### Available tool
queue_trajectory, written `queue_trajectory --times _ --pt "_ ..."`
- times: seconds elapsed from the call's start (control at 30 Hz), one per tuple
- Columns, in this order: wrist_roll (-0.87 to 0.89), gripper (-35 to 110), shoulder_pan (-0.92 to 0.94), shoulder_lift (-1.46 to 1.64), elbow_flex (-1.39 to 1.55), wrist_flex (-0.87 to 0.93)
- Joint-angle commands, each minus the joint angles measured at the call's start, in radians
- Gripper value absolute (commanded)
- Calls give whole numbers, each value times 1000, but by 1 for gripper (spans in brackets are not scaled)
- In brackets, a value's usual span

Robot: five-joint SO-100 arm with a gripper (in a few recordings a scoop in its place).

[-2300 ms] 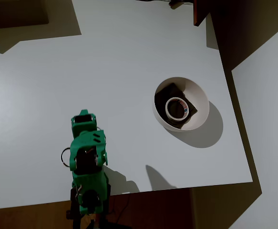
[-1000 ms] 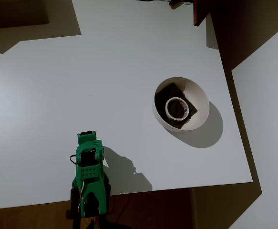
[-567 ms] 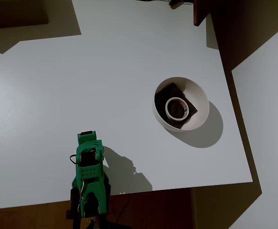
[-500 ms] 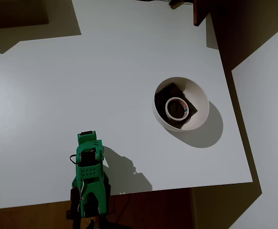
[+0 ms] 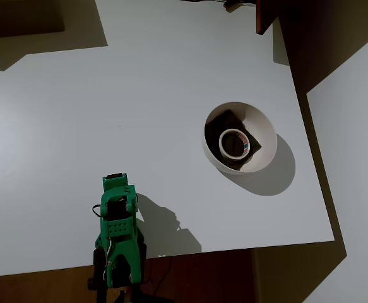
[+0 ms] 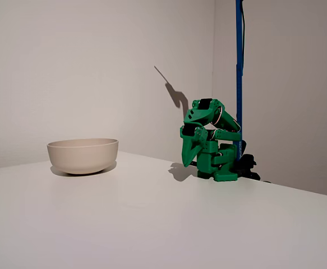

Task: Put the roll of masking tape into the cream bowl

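Observation:
The roll of masking tape (image 5: 234, 143) lies flat on the dark bottom of the cream bowl (image 5: 262, 129), right of the table's middle in the overhead view. In the fixed view the bowl (image 6: 83, 155) stands at the left and its wall hides the tape. The green arm (image 5: 117, 218) is folded over its base at the table's near edge, far from the bowl. Its gripper (image 6: 187, 161) points down at the table in the fixed view, shut, with nothing in it.
The white table (image 5: 108, 113) stretches wide between arm and bowl. A blue pole (image 6: 239, 78) rises behind the arm's base. The table's right edge (image 5: 310, 164) runs close to the bowl, with dark floor beyond it.
Since the earliest frame the arm has pulled back and folded down over its base. Over the last second nothing has moved; the tape stays in the bowl.

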Motion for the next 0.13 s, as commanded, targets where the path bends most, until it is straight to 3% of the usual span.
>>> queue_trajectory --times 0.0,0.1 --pt "-15 -8 -8 8 3 3" --pt "-15 -8 -8 8 3 3"
